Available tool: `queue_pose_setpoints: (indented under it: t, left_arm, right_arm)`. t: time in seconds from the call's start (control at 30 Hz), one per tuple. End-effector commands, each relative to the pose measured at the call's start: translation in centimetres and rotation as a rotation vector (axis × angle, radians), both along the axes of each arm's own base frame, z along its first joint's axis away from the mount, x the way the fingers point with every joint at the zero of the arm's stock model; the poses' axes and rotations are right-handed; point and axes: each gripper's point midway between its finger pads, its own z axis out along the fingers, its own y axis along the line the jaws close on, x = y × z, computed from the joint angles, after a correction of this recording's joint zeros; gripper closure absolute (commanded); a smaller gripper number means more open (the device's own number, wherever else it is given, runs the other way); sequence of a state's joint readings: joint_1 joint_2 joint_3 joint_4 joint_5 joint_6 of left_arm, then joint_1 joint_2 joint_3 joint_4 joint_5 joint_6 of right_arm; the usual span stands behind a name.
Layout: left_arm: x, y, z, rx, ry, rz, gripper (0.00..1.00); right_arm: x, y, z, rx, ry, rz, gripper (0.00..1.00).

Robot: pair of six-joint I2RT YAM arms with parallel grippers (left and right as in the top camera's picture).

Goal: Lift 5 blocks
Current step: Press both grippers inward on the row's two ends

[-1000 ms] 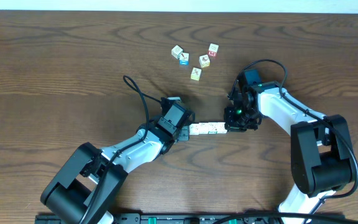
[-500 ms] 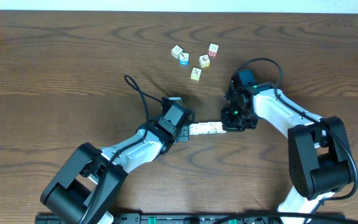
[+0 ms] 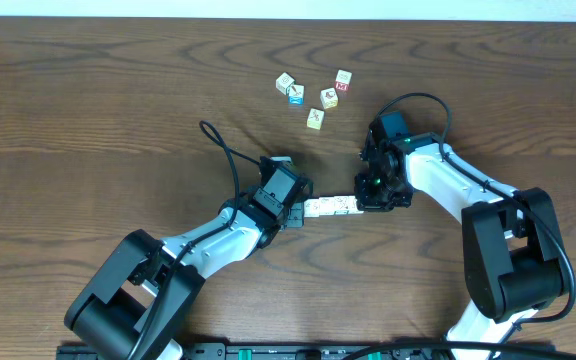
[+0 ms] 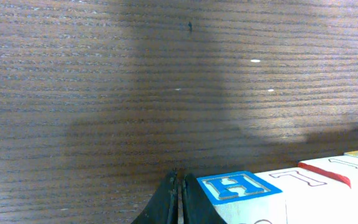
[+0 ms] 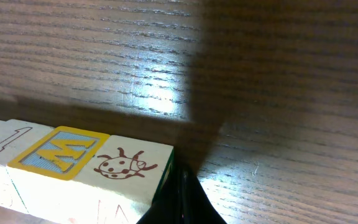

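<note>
Overhead, a short row of blocks (image 3: 330, 206) lay end to end on the table (image 3: 88, 100), near its middle. The left gripper (image 3: 302, 210) pressed on the row's left end and the right gripper (image 3: 361, 203) on its right end. Loose blocks (image 3: 315, 119) sat well apart on the far side.

In the left wrist view, the left gripper (image 4: 179, 199) had its fingers fully together, holding nothing and butted against the blue H block (image 4: 238, 185). The next block (image 4: 319, 176), edged in red, read "L".

In the right wrist view, the right gripper (image 5: 182, 199) was likewise shut tight and empty, its tip against the ladybird block (image 5: 126, 165). Beside that came the yellow M block (image 5: 64, 149), then one marked "1" (image 5: 8, 140). Whether the row sat on the wood or just clear of it I could not tell.

Only end pressure held the row. If the arms rose unevenly or the squeeze eased, it would probably buckle in the middle and drop blocks.
</note>
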State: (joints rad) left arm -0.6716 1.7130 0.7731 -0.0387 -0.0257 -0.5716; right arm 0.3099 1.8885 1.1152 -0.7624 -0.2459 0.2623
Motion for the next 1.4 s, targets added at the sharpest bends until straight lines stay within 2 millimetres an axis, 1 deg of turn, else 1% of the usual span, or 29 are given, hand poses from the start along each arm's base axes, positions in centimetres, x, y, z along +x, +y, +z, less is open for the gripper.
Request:
queue_pose_setpoints:
  t: [0.0,0.13,0.37,0.47,0.77,1.0,1.27,1.37]
  left_arm:
    - [-3.8,-3.8,-1.0,-0.105,0.131,-0.142,0.93]
    - [-3.6,-4.0,-0.8,-0.11,0.126,-0.142,0.93]
    - [-3.5,-4.3,-0.6,-0.125,0.128,-0.146,0.93]
    - [-3.4,-4.5,-0.1,-0.133,0.118,-0.147,0.93]
    - [-3.0,-4.8,1.5,-0.161,0.082,-0.151,0.92]
    - [-3.0,-4.8,1.7,-0.163,0.079,-0.151,0.93]
    - [-2.9,-4.9,1.8,-0.165,0.077,-0.152,0.93]
    - [-2.8,-5.0,2.1,-0.171,0.069,-0.152,0.93]
  right_arm:
    - [-2.8,5.5,0.1,0.218,0.095,0.096,0.99]
    - [-2.7,5.5,0.4,0.222,0.084,0.101,0.99]
    - [-2.1,5.4,1.8,0.218,0.029,0.105,0.99]
    - [-1.9,5.3,2.3,0.21,0.011,0.106,0.99]
    - [-2.3,5.3,2.4,0.208,0.021,0.108,0.99]
    - [-2.3,5.4,2.7,0.209,0.015,0.113,0.99]
    - [-1.9,5.4,4.2,0.218,-0.034,0.117,0.99]
    - [-1.9,5.2,4.2,0.207,-0.036,0.116,0.99]
